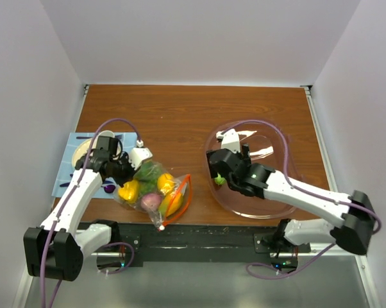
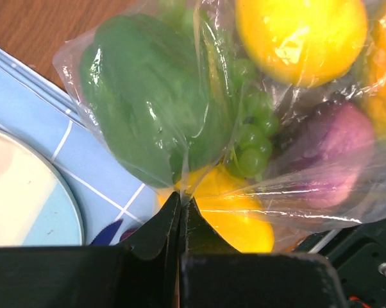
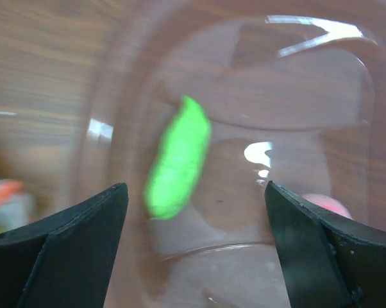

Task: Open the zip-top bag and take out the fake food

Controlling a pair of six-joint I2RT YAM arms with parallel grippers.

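The zip-top bag [image 1: 153, 190] lies at the table's near edge, its orange zip strip [image 1: 186, 192] on the right side. The fake food inside shows through the plastic: a green pepper [image 2: 148, 96], yellow fruit [image 2: 302, 32], green grapes [image 2: 251, 141] and a purple piece [image 2: 334, 154]. My left gripper [image 2: 180, 200] is shut on a fold of the bag's plastic at its left side. My right gripper [image 3: 196, 192] hangs open over the clear tub [image 1: 276, 192]. A blurred bright green piece [image 3: 179, 157] sits free between and below its fingers, inside the tub.
A blue placemat [image 1: 68, 168] with a pale plate [image 2: 20, 192] lies left of the bag. A pink item [image 3: 327, 204] shows in the tub beside the right finger. White walls close in the table on three sides.
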